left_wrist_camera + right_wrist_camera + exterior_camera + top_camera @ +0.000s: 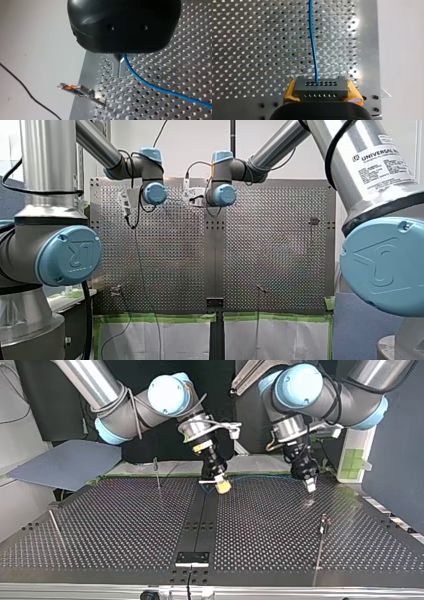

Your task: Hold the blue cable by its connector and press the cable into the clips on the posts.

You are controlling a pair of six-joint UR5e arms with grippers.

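Between my right gripper [322, 94], clamped on the connector [320, 86], and my left gripper [120, 71], clamped on the blue cable [150, 85], the cable may be torn out by overtension.

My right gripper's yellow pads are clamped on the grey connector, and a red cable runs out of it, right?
No: the cable is blue, not red, as the right wrist view shows. The right gripper's yellow pads do clamp the grey connector.

We are looking at a shiny metal table [115, 525] full of little holes. A dark strip [200, 515] is running down its middle. A thin post [157, 477] is standing on it at the top view's left, and a second post [323, 527] at its right. Green tape [165, 318] is sticking along one edge.
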